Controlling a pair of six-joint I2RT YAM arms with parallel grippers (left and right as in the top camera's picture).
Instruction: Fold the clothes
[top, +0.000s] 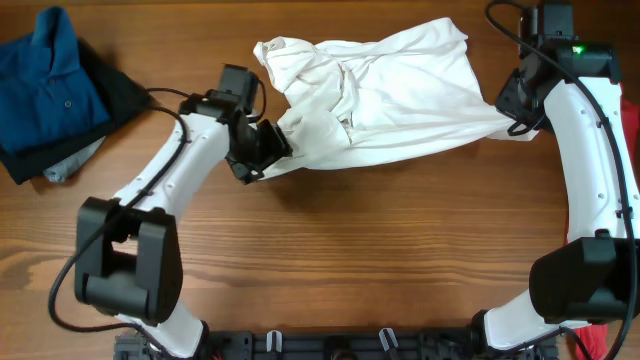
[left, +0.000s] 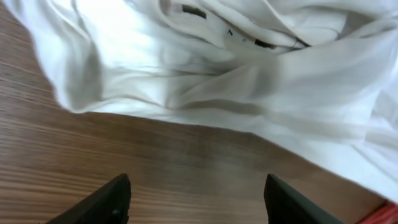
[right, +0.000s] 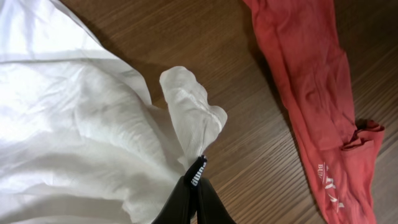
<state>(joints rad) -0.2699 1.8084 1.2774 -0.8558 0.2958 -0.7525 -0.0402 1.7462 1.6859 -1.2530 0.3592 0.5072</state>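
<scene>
A white T-shirt (top: 390, 95) lies crumpled across the far middle of the table, and its right corner is pulled taut toward my right gripper (top: 520, 118). In the right wrist view that gripper (right: 196, 186) is shut on a bunched white edge with a small black label (right: 198, 169). My left gripper (top: 278, 140) sits at the shirt's lower left edge. The left wrist view shows it (left: 196, 199) open, with bare wood between its fingers (left: 115, 202) and the white cloth (left: 236, 81) just ahead.
A blue polo (top: 50, 80) lies on dark pieces (top: 125, 90) and a grey one (top: 70, 160) at the far left. A red shirt (right: 311, 93) lies on the wood to the right of the right gripper, and a bit of red (top: 600, 342) shows at the front right corner.
</scene>
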